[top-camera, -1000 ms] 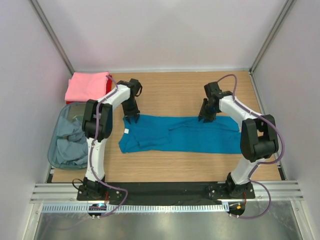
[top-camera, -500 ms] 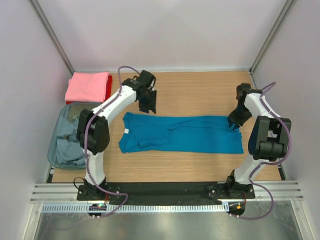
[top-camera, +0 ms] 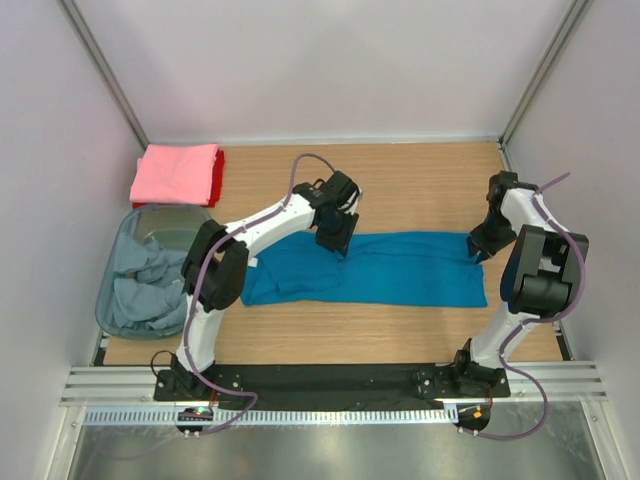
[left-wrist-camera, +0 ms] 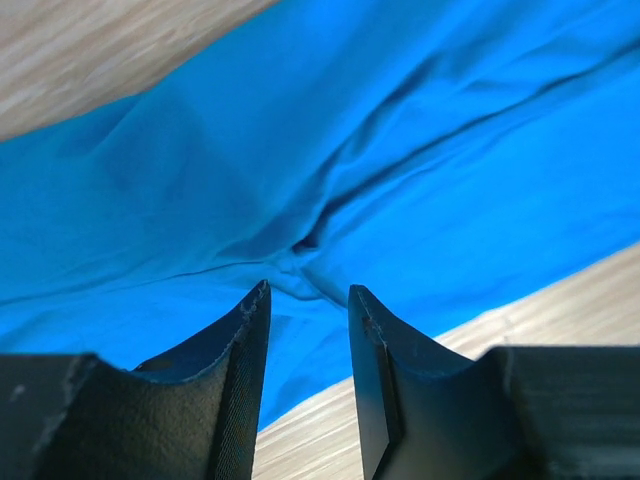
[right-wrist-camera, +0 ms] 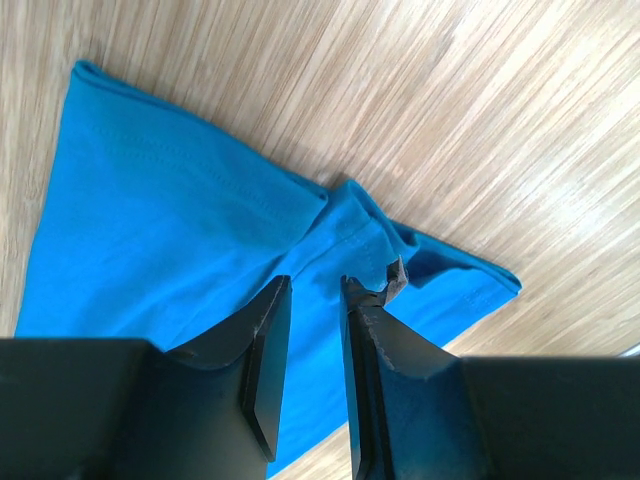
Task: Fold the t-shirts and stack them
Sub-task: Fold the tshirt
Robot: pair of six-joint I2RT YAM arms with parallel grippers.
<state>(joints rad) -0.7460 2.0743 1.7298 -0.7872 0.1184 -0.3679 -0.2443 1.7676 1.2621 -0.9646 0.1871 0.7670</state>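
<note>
**Top view.** Teal shirt (top-camera: pixel 400 282) lies flat on the table (top-camera: pixel 400 180) as a long band running L–R across the ctr. L gripper (top-camera: pixel 335 236) is over the band's far edge, left of ctr. Its arm reaches across the shirt's left part and hides the far-left corner of the cloth. R gripper (top-camera: pixel 477 246) is at the band's right end, by the far-right corner.

Pink shirt (top-camera: pixel 178 172), folded, sits in the table's far-left corner on top of a red shirt (top-camera: pixel 217 178), of which only a strip along the right side shows. Just nearer, at the left edge, the bin (top-camera: pixel 118 240) holds crumpled grey-blue shirts (top-camera: pixel 140 290). It stands apart from the teal shirt.

**L wrist view.** Fingers (left-wrist-camera: pixel 245 340) stand a narrow gap apart w/ nothing between them — jaws open. Teal cloth fills most of the view beyond, and its creases run together just ahead of the tips. Bare wood shows at the top-left and bottom-right. Whether the tips touch the cloth cannot be told.

**R wrist view.** Fingers (right-wrist-camera: pixel 265 340) are likewise a narrow gap apart w/ nothing clamped — jaws open. The tips point at a small folded-over bit of cloth w/ a small grey tag partway along the shirt's end edge, w/ the stitch line visible. Wood lies beyond.
</note>
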